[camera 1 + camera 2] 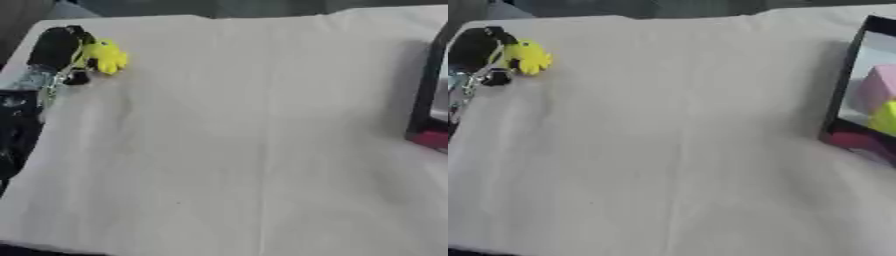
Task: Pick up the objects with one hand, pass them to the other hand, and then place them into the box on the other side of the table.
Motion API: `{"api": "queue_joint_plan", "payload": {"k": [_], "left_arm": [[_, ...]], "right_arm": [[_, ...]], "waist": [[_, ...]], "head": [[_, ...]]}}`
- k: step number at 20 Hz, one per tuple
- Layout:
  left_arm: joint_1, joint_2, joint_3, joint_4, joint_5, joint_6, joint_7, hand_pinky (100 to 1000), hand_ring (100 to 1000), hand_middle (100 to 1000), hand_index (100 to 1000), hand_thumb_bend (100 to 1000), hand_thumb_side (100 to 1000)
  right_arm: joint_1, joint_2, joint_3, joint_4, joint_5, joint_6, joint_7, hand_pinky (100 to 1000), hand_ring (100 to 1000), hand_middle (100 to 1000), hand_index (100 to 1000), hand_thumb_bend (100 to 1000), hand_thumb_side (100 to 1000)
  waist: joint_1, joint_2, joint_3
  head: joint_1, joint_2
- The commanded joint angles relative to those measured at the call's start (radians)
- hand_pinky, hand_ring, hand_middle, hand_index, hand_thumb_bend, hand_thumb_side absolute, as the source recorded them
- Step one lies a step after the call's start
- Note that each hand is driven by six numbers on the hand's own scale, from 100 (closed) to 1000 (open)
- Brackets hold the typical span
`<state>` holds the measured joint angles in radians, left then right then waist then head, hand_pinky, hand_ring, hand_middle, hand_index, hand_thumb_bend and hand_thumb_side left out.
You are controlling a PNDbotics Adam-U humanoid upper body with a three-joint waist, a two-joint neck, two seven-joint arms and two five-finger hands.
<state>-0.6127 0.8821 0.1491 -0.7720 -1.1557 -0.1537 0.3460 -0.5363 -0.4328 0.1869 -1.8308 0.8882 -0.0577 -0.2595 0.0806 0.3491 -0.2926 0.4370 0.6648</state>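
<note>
Left eye view shows the left hand at the far left corner, fingers closed on a yellow toy, so I judge the pickup done; next comes passing it toward the unseen right hand, then the box.

You have open cloth-covered worktop from the black box on the right edge across to the far left corner. Against that landmark, the only obstruction sits well apart, at the opposite far corner: the left hand with a yellow toy at its fingers. The box's dark near wall stands upright, with pink and yellow shapes inside.
</note>
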Motion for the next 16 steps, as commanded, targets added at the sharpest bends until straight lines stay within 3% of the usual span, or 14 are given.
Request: {"api": "queue_joint_plan", "payload": {"k": [1,4,6,7,8,11,16], "left_arm": [[-0.005,0.028,-0.005,-0.044,0.031,-0.042,-0.020,680,528,507,629,160,122],[0.020,0.009,-0.022,-0.157,0.121,-0.114,-0.067,667,513,492,619,151,129],[0.057,-0.008,-0.041,-0.273,0.246,-0.166,-0.111,662,508,487,615,140,135],[0.079,-0.014,-0.056,-0.336,0.311,-0.187,-0.142,662,509,488,616,164,206],[0.098,-0.019,-0.071,-0.395,0.371,-0.202,-0.176,660,512,491,618,134,141],[0.140,-0.034,-0.115,-0.534,0.529,-0.226,-0.276,655,509,488,615,127,150],[0.171,-0.065,-0.197,-0.719,0.776,-0.231,-0.442,657,516,497,625,118,166]], "right_arm": [[-0.012,-0.018,0.004,-0.017,-0.006,-0.008,0.006,892,815,1000,889,254,373],[-0.018,-0.020,0.023,-0.013,-0.004,-0.028,0.025,891,816,1000,889,291,360],[-0.031,-0.016,0.046,-0.017,-0.002,-0.055,0.042,890,817,1000,893,332,351],[-0.041,-0.015,0.060,-0.018,0.001,-0.072,0.053,889,818,1000,895,389,409],[-0.053,-0.014,0.075,-0.020,0.002,-0.089,0.064,889,819,1000,897,362,345],[-0.094,-0.005,0.126,-0.025,-0.002,-0.141,0.105,888,823,1000,903,414,352],[-0.158,0.039,0.214,-0.018,-0.057,-0.226,0.192,885,826,1000,910,516,360]], "waist": [[-0.010,-0.040,0.021],[-0.019,-0.070,0.058],[-0.023,-0.096,0.085],[-0.025,-0.109,0.099],[-0.027,-0.121,0.112],[-0.030,-0.159,0.137],[-0.032,-0.223,0.156]], "head": [[-0.017,-0.004],[-0.060,0.026],[-0.101,0.045],[-0.123,0.054],[-0.145,0.065],[-0.219,0.097],[-0.316,0.105]]}}
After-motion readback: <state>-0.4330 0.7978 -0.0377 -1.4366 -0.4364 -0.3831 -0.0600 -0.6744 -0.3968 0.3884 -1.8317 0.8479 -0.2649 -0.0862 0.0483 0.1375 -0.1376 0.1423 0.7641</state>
